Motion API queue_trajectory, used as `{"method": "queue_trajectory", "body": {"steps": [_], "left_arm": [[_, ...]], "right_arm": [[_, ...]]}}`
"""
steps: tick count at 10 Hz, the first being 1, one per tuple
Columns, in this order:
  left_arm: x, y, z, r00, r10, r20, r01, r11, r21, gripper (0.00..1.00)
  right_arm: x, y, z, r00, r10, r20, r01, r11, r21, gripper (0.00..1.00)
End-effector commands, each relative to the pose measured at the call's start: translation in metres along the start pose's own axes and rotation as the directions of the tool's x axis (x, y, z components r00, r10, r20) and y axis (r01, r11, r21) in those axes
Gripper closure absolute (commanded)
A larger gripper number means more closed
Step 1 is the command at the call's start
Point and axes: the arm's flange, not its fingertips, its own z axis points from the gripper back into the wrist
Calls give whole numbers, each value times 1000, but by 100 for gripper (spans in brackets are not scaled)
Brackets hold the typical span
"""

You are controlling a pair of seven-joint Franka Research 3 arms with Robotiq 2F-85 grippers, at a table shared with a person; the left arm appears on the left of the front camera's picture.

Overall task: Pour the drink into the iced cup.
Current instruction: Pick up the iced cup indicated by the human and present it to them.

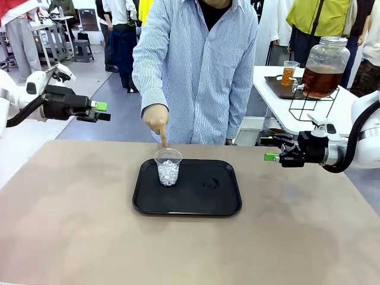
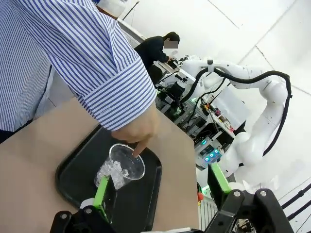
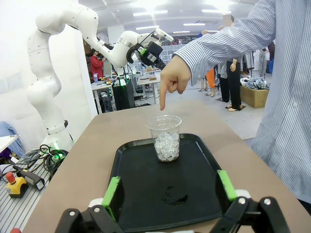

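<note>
So, front: iced cup (image 1: 168,169) on tray (image 1: 219,202), person's hand (image 1: 156,119) pointing into it; left gripper (image 1: 104,111) and right gripper (image 1: 268,149) spread, empty, well apart from it; drink (image 1: 289,74) in small cup on side table (image 1: 261,74)
Left wrist: jaws apart, iced cup (image 2: 124,167) just beyond
Right wrist: jaws apart, iced cup (image 3: 166,141) centred ahead
Tip: fetch drink first, pour slow over rim

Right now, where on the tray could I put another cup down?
The black tray's right half, beside the iced cup, is bare apart from a small smudge. The brown table around the tray is free. It's crowded at the cup, where the person's hand points.
</note>
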Motion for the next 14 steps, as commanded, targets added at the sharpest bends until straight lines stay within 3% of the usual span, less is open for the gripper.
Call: {"method": "queue_trajectory", "body": {"steps": [1,2,4,6,8,10,14], "left_arm": [[-1,0,0,1000,-2,0,2,1000,0,0],[-7,10,-3,984,-171,50,172,985,-18,0],[-27,18,-10,879,-475,30,476,878,-49,0],[-45,18,-14,805,-592,46,593,805,-9,0],[-67,22,-23,747,-663,48,664,748,5,0],[-73,25,-31,759,-651,1,651,759,-21,0],[-67,24,-20,755,-655,24,656,755,-19,0]], "right_arm": [[3,-2,-2,1000,8,-3,-8,1000,3,0],[3,-2,-2,1000,8,-3,-8,1000,3,0],[3,-2,-2,1000,8,-3,-8,1000,3,0],[3,-2,-2,1000,8,-3,-8,1000,3,0],[3,-2,-2,1000,8,-3,-8,1000,3,0],[3,-2,-2,1000,8,-3,-8,1000,3,0],[3,-2,-2,1000,8,-3,-8,1000,3,0]]}}
